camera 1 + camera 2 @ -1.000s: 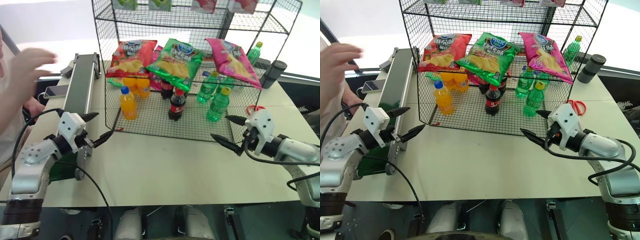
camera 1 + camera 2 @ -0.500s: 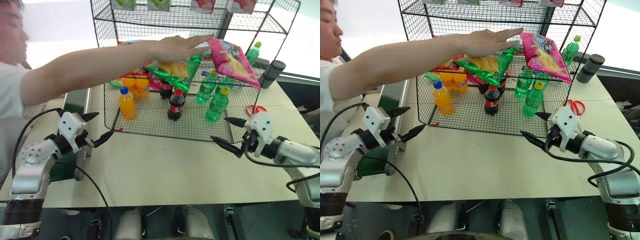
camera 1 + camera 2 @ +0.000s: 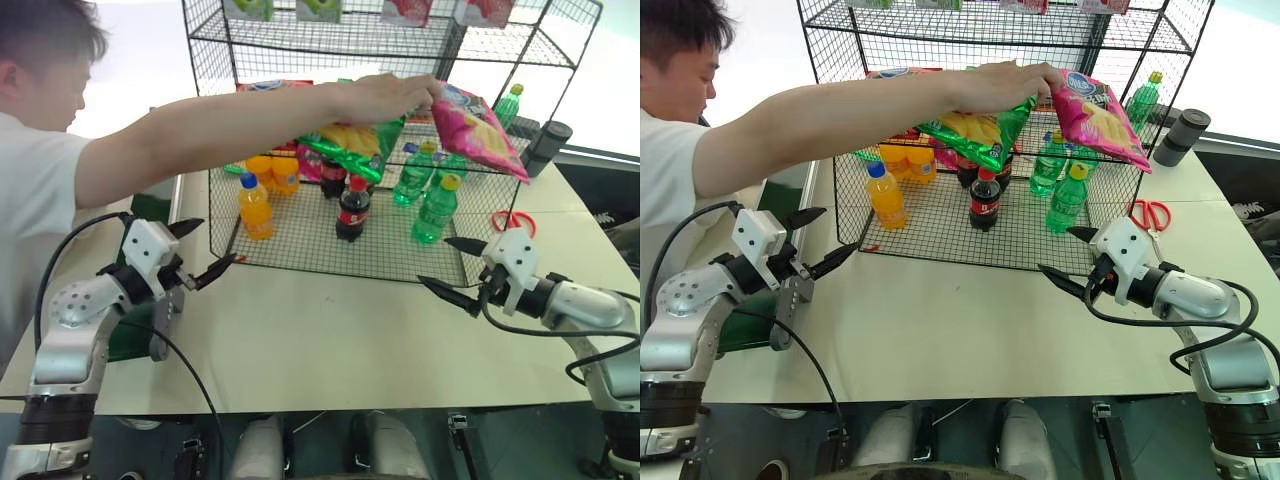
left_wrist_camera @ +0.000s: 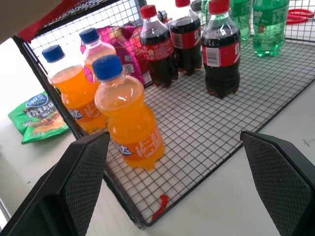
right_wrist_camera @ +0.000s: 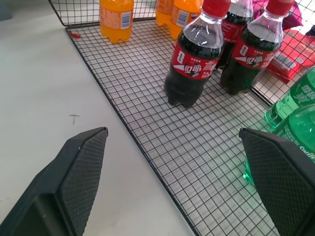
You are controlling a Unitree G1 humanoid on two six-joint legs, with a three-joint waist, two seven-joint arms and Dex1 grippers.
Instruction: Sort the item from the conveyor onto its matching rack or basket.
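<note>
Both pincers are released and hold nothing. In the left eye view the left gripper (image 3: 207, 250) sits at lower left with its black fingers spread, pointing toward the rack (image 3: 330, 255); the right gripper (image 3: 449, 268) sits at lower right, fingers spread too, just in front of the rack's near edge. A person's hand (image 3: 390, 97) reaches across from the left and grips the pink bag (image 3: 475, 125) at upper right, on the rack's middle tier beside the green bag (image 3: 352, 140). Most of the conveyor (image 3: 150, 215) at left is hidden behind the person's arm, and no item can be seen on what shows.

In the right eye view the same holds: the hand (image 3: 1005, 85) is on the pink bag (image 3: 1095, 110), and red scissors (image 3: 1152, 215) lie on the table (image 3: 970, 330) at right, near the right gripper (image 3: 1068, 255).

In the left wrist view the spread fingers (image 4: 81, 182) frame orange bottles (image 4: 129, 118) and cola bottles (image 4: 220, 46) standing on the rack's bottom grid; a second green bag (image 4: 39, 115) lies outside the rack at left.

In the right wrist view the fingers (image 5: 83, 172) stand wide apart over the table edge of the grid, with cola bottles (image 5: 194, 56) ahead and green bottles (image 5: 295, 132) at right.

By my judgement the robot's task has not begun: the item is in the person's hand on the rack, not on the belt, and pick-up, carry and placement all remain.
</note>
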